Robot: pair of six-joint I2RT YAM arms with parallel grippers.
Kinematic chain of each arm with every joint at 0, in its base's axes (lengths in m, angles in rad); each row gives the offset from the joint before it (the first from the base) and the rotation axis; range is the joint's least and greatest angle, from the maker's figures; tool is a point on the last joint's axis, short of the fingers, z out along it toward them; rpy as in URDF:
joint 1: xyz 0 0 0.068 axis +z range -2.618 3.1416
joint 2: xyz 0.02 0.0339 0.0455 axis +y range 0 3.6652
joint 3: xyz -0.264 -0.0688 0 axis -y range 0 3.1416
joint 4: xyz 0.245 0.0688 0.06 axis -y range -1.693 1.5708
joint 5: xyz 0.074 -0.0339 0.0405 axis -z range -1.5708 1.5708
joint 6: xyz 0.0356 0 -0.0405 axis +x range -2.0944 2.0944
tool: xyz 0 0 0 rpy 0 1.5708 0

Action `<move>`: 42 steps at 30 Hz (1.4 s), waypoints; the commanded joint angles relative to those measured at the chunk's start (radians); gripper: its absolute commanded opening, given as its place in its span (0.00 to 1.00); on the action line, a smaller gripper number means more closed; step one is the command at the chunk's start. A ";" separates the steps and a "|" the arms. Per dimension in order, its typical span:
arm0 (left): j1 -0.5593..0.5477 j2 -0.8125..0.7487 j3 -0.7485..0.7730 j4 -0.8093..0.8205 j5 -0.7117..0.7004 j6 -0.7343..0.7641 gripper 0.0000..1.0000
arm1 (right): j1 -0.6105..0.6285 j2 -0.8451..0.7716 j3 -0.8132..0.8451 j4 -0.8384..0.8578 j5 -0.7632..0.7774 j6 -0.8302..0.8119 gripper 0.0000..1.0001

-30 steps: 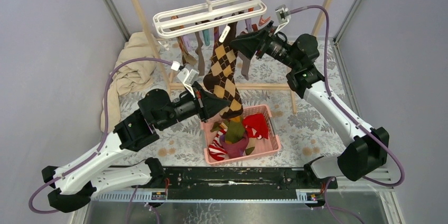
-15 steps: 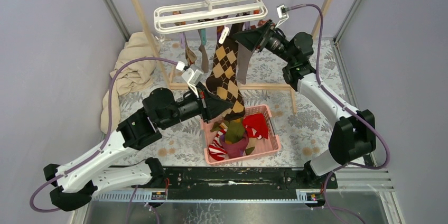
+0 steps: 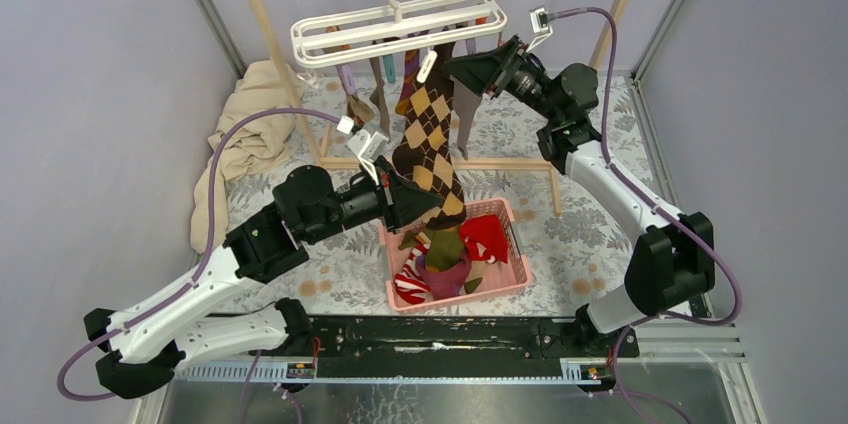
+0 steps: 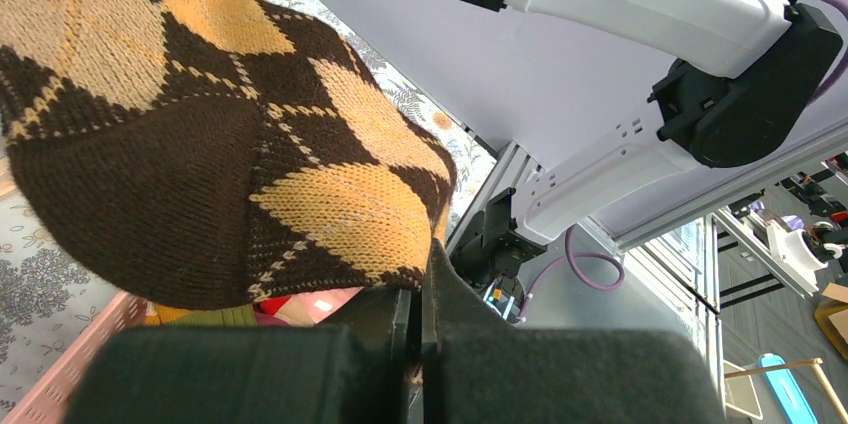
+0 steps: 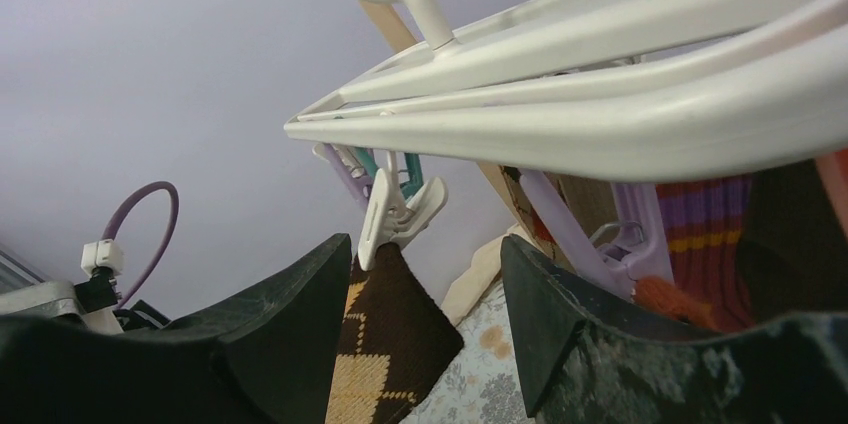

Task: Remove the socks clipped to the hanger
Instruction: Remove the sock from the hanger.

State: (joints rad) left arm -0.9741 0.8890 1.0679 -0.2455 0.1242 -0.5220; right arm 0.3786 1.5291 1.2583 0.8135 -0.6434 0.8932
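Sock knit, argyle diamonds; hanger white plastic.

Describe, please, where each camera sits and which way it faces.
Top external: above, behind the bases, looking down on left arm, right arm, hanger, argyle sock.
Left wrist: on left arm, looks roughly level past its shut left end effector pinching the sock's lower end; right arm beyond.
Right wrist: on right arm, looks up through its open right end effector at the white clip under the hanger.
Shared: both wrist views show the argyle sock.
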 commanded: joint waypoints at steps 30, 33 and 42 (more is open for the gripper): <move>0.006 -0.018 -0.056 0.058 0.012 -0.005 0.00 | -0.001 -0.610 -0.286 -0.668 0.017 -0.366 0.65; 0.006 -0.032 -0.089 0.054 -0.005 -0.008 0.00 | -0.001 -0.673 -0.390 -0.684 0.011 -0.370 0.65; 0.006 -0.070 -0.150 0.027 -0.056 -0.018 0.00 | -0.002 -0.701 -0.433 -0.569 -0.036 -0.294 0.65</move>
State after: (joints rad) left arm -0.9741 0.8513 0.9249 -0.2443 0.0959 -0.5282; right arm 0.3786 0.8215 0.7799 0.1158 -0.6319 0.5556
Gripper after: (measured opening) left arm 0.022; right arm 0.646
